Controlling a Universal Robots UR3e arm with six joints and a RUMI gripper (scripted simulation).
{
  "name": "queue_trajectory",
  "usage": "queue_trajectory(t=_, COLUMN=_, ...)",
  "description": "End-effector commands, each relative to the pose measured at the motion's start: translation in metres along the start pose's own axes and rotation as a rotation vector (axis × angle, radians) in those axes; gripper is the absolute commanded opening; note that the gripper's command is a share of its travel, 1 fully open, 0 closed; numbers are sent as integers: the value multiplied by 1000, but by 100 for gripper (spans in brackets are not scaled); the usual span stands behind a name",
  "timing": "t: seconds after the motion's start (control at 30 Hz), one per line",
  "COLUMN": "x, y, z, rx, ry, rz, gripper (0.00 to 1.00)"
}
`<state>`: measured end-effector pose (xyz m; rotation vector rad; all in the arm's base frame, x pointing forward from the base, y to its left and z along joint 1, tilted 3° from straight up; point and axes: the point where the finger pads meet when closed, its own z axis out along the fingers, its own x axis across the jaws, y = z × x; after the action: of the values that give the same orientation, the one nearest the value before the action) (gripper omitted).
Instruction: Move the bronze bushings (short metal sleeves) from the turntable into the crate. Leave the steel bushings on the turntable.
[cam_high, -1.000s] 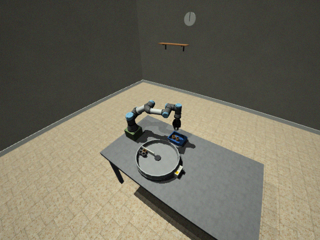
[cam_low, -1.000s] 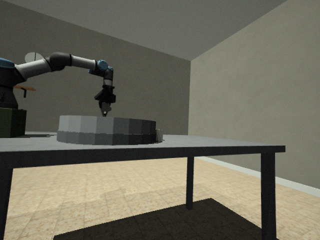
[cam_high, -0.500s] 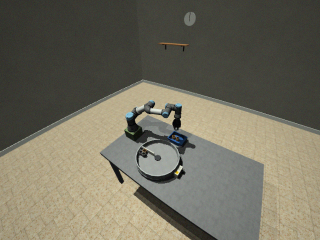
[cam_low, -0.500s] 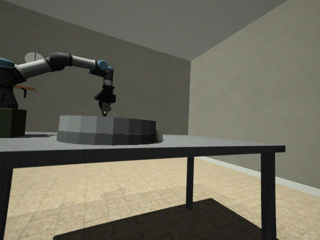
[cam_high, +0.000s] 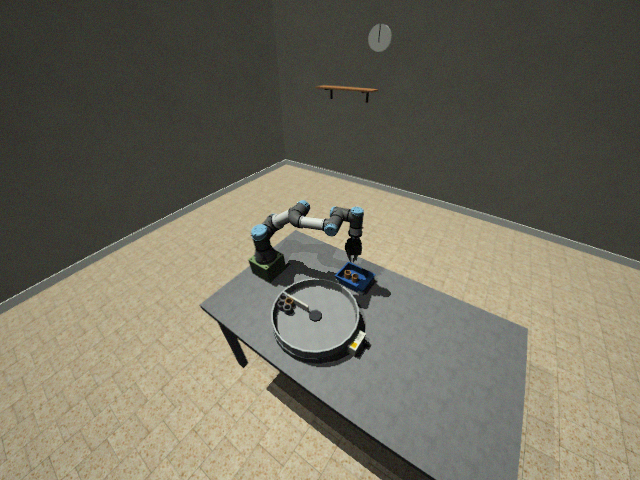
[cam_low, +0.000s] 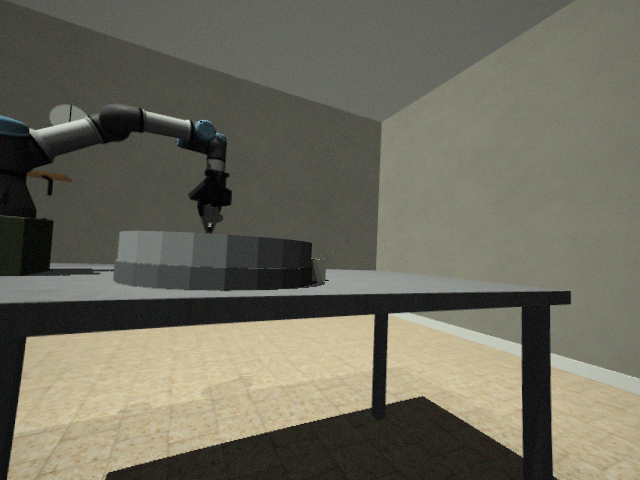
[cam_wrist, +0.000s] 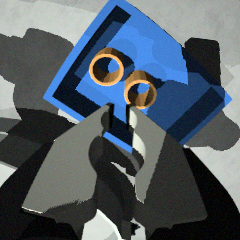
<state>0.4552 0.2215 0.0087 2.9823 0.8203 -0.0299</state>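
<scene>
Two bronze bushings stand upright in the blue crate (cam_high: 366, 279) (cam_wrist: 162, 42): one bushing (cam_high: 347, 272) (cam_wrist: 93, 73) is by its end wall, the other (cam_high: 355, 277) (cam_wrist: 126, 94) is nearer the fingertips in the wrist view. My gripper (cam_high: 353, 259) (cam_low: 209, 230) (cam_wrist: 120, 105) is above the crate, its jaws nearly together with nothing between them. The round grey turntable (cam_high: 330, 330) (cam_low: 209, 253) holds a small cluster at its left side: a bronze bushing (cam_high: 290, 300) among several dark steel bushings (cam_high: 287, 308). The turntable's wall hides crate and bushings in the exterior view.
The turntable has a raised rim, a pale bar (cam_high: 296, 300) beside the cluster and a dark central hub (cam_high: 315, 315). A small white and yellow box (cam_high: 357, 342) (cam_low: 318, 270) sits against its outer right side. The arm stands on a green base (cam_high: 267, 266) (cam_low: 25, 245).
</scene>
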Motion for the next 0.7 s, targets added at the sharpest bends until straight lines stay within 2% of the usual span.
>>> queue_trajectory(t=0.0, x=1, y=1, z=-1, rx=-1, ry=3, rz=0, gripper=5)
queue_trajectory(t=0.67, x=-3, y=5, z=-2, rx=-1, ry=3, rz=6, gripper=5)
